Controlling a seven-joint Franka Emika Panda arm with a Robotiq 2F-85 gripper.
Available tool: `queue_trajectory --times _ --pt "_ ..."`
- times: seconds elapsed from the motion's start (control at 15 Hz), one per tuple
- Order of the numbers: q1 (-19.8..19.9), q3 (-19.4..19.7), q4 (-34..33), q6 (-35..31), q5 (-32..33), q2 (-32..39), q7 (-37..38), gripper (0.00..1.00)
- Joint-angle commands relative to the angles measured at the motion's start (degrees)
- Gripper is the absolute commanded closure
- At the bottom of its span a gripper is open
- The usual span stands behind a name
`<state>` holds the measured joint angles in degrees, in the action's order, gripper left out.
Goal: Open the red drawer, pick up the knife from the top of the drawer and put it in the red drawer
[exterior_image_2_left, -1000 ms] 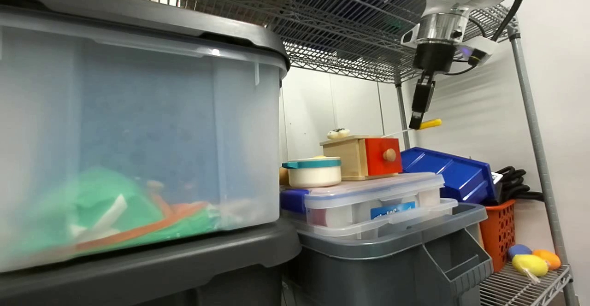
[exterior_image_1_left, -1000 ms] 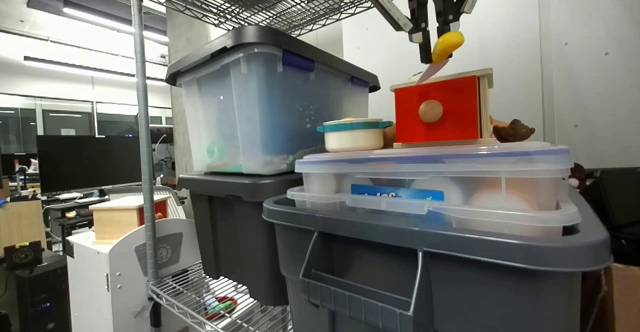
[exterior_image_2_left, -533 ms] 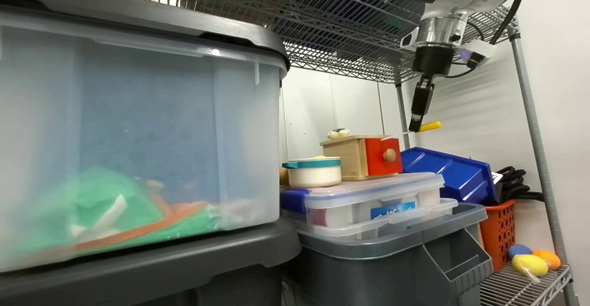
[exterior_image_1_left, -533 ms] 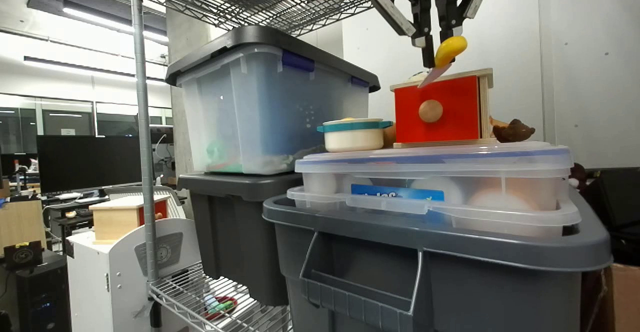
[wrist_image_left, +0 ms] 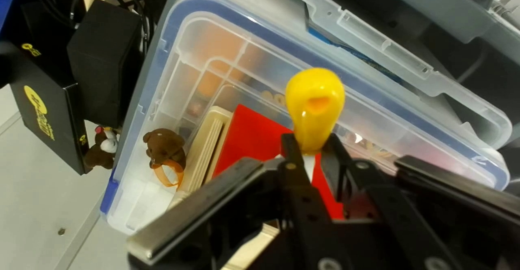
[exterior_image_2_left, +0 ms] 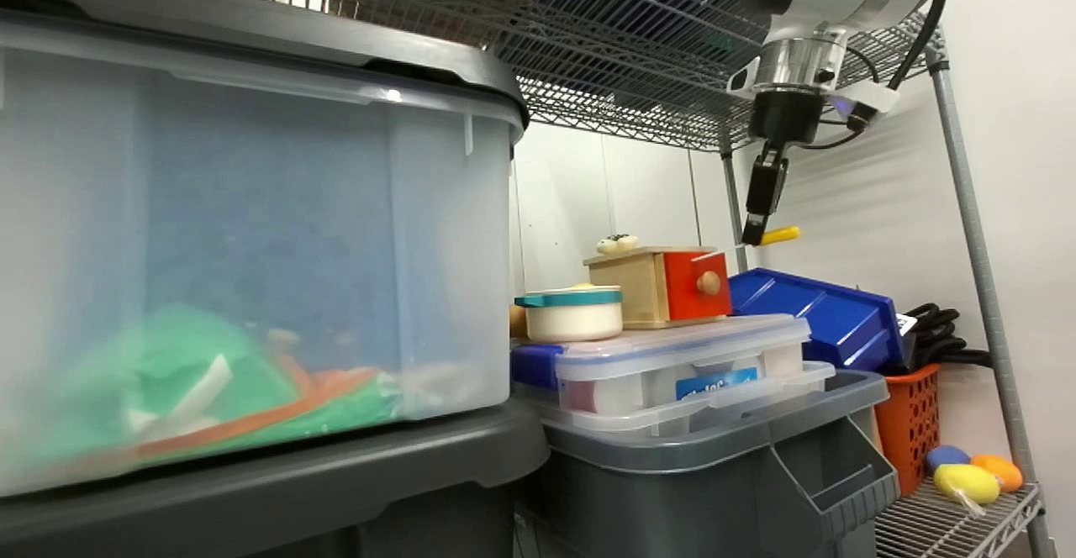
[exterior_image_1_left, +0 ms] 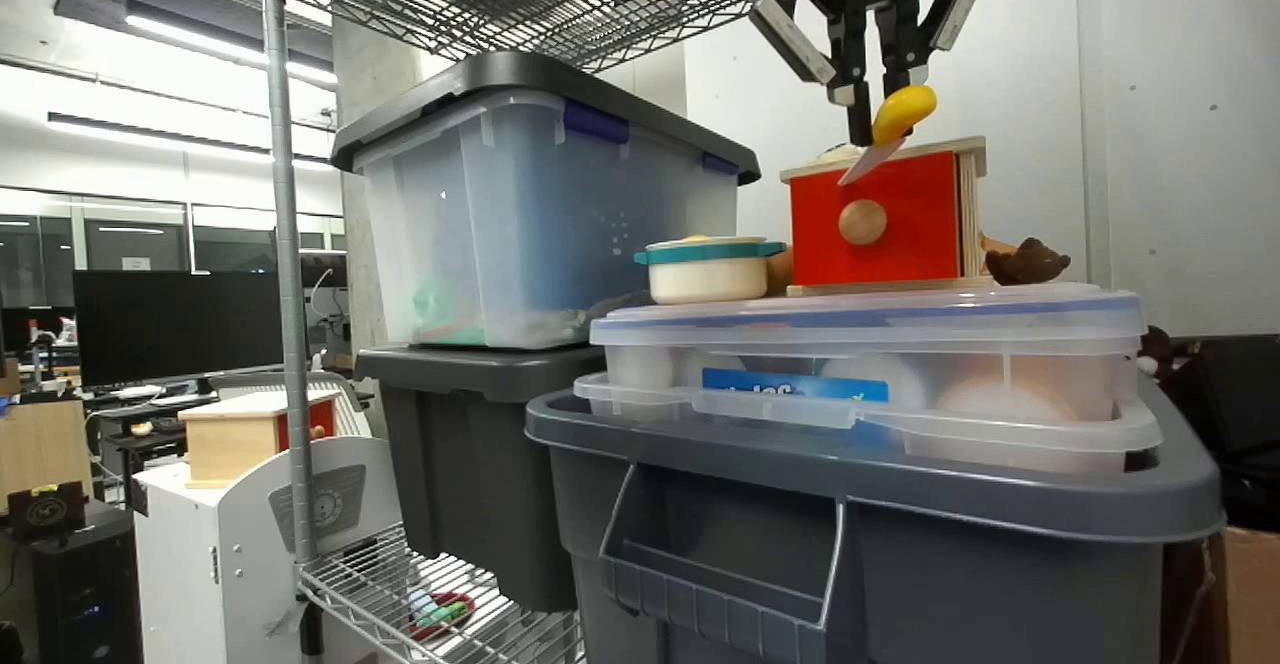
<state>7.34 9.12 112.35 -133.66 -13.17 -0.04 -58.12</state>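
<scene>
Robot's end effector [wrist_image_left: 312,144] grips the knife [exterior_image_1_left: 893,121], both fingertips [wrist_image_left: 289,152] pinching its yellow handle where the pale blade begins. In both exterior views the blade slants down to the left in front of the upper part of the red drawer [exterior_image_1_left: 910,234]; whether it touches cannot be told. The drawer looks closed, a round wooden knob [exterior_image_1_left: 862,222] on its face. It sits on a clear plastic box [exterior_image_1_left: 1060,316] atop a grey tub [exterior_image_1_left: 960,594]; a cream pot [exterior_image_1_left: 710,281] stands left of it and, in an exterior view, a brown toy [exterior_image_1_left: 1028,262] lies to its right. Behind is a pale wall [exterior_image_1_left: 1180,164].
</scene>
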Motion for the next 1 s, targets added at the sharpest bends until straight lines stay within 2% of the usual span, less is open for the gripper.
queue_trajectory --times 0.0,0.93 --pt "0.33 -0.34 -1.98 2.16 -1.15 0.03 -0.16 0.95" --pt "0.37 -0.34 -3.41 2.4 -1.41 -0.07 0.1 0.95"
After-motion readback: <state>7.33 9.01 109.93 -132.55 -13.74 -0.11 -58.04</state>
